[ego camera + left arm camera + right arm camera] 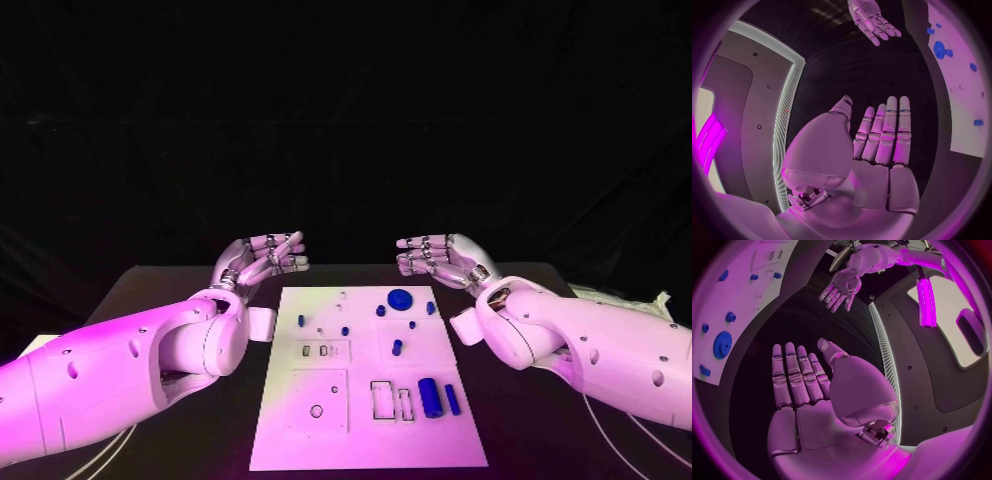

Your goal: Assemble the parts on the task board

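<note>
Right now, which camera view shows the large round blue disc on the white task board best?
The head view: the large round blue disc sits unobstructed near the white task board's far edge, with its neighbours visible. Both wrist views catch it only at the rim, bent by the fisheye.

Open gap between left hand (264, 260) and right hand (440, 257).

task board (289, 440) near edge in view

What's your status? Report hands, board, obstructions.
Left hand open, right hand open, both beyond the flat white task board. Small blue plastic parts on the board, untouched. Nothing in the way.
</note>
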Controlling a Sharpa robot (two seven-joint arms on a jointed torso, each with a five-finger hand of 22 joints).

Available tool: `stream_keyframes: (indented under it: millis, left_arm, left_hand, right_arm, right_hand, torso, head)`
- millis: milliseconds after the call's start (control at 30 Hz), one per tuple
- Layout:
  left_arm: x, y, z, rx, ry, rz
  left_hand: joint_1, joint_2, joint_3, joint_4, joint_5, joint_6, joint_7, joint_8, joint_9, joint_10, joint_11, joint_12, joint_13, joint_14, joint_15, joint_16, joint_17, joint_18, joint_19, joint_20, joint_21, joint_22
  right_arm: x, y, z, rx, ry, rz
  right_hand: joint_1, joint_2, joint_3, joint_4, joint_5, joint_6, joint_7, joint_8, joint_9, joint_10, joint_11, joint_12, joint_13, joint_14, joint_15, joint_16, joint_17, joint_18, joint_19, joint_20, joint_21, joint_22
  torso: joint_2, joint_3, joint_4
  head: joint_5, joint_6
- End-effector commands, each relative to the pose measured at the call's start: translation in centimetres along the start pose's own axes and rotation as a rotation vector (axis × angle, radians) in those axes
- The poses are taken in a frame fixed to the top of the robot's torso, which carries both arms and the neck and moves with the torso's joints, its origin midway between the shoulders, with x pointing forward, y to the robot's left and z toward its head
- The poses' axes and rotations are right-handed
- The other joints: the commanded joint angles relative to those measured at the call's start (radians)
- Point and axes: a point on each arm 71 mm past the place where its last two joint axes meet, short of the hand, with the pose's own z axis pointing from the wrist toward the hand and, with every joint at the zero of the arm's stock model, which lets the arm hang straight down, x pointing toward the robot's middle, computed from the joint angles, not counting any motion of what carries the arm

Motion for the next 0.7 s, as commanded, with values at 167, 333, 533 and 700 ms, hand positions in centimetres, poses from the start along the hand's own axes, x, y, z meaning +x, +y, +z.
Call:
stream_keyframes:
  millis: [167, 333, 533, 700]
  left_arm:
    - [0.6, -1.1, -1.2, 0.005, 0.114, -0.066]
    - [0.9, -2.1, -2.2, 0.001, 0.139, -0.089]
    - [1.5, -3.1, -3.3, -0.012, 0.16, -0.133]
    - [1.8, -3.9, -4.1, -0.018, 0.196, -0.159]
  left_hand:
    - [0.0, 0.008, -0.017, -0.007, -0.005, 0.045, 0.004, -0.007, -0.008, 0.06, -0.014, -0.008, -0.001, 0.068, -0.019, 0.0, 0.027, 0.012, 0.07, -0.024, 0.026, 0.005]
    - [0.004, 0.01, -0.029, -0.015, -0.004, 0.056, -0.001, -0.017, -0.01, 0.075, -0.019, -0.022, -0.002, 0.09, -0.026, -0.007, 0.041, 0.012, 0.098, -0.031, 0.036, 0.006]
    - [0.005, 0.012, -0.037, -0.019, -0.004, 0.054, 0.002, -0.027, -0.011, 0.076, -0.017, -0.033, -0.003, 0.085, -0.023, -0.021, 0.046, 0.01, 0.1, -0.031, 0.034, 0.004]
    - [0.008, 0.015, -0.041, -0.024, -0.004, 0.053, 0.003, -0.034, -0.011, 0.074, -0.015, -0.043, -0.004, 0.08, -0.021, -0.032, 0.049, 0.009, 0.096, -0.03, 0.029, 0.001]
  right_arm:
    - [-1.0, 1.5, 0.2, -0.101, 0.046, -0.36]
    - [-0.9, 2.0, 0.4, -0.084, 0.105, -0.589]
    - [-0.9, 2.6, 0.6, -0.047, 0.148, -0.793]
    - [-0.8, 3.5, 1.1, -0.033, 0.159, -0.924]
  right_hand:
    - [-0.012, -0.074, 0.16, -0.042, -0.031, 0.191, 0.018, -0.014, 0.004, 0.218, -0.048, -0.018, 0.005, 0.257, -0.068, 0.031, 0.018, 0.023, 0.181, -0.062, 0.091, 0.021]
    - [-0.009, -0.104, 0.159, -0.047, -0.061, 0.236, -0.006, -0.007, 0.008, 0.28, -0.074, -0.016, 0.008, 0.37, -0.107, 0.066, 0.04, 0.023, 0.268, -0.103, 0.164, 0.055]
    - [0.011, -0.12, 0.13, -0.047, -0.064, 0.276, -0.032, -0.003, 0.008, 0.337, -0.108, -0.017, 0.009, 0.528, -0.152, 0.138, 0.093, 0.019, 0.367, -0.167, 0.309, 0.136]
    - [0.0, -0.133, 0.123, -0.025, -0.069, 0.275, -0.041, -0.017, 0.005, 0.319, -0.113, -0.031, 0.004, 0.565, -0.161, 0.212, 0.149, 0.016, 0.368, -0.184, 0.395, 0.191]
  torso:
    - [0.053, -0.0018, 0.004]
    - [0.085, -0.0065, 0.0062]
    - [0.127, -0.0114, 0.0182]
    - [0.157, -0.0135, 0.0243]
  head:
    - [-0.002, 0.021]
    - [-0.007, 0.036]
    - [-0.019, 0.042]
    - [-0.031, 0.054]
